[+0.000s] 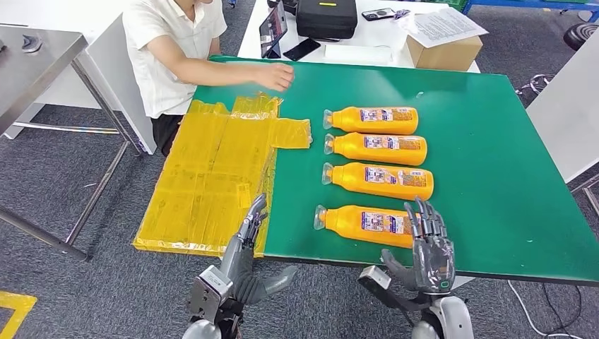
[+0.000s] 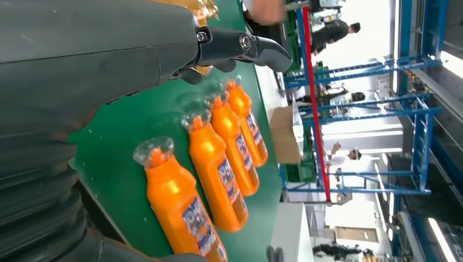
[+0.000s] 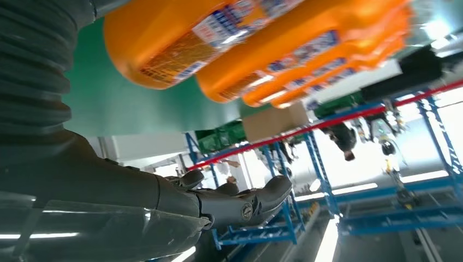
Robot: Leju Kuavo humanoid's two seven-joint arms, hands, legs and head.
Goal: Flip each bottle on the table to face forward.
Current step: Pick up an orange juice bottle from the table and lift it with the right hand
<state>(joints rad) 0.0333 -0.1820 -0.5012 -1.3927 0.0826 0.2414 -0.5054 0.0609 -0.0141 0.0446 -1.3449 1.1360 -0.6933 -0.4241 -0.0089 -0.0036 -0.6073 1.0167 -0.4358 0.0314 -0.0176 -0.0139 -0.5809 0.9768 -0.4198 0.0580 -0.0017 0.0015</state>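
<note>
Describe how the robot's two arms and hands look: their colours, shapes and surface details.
Both arms are silver-grey metal with boxy wrist blocks. The left robot hand and right robot hand have slim, dark grey jointed fingers. Wrist views show a grey ribbed cover and a thick grey thumb.

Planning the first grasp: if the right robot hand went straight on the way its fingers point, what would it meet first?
Hard to tell: the right robot hand points up-table with fingertips already raised clear over the nearest orange bottle's base end, though the exact height above it is unclear, as is whether that line would meet the bottle.

Left hand (image 1: 248,227) and right hand (image 1: 429,244) raised — fingers extended, empty.
</note>
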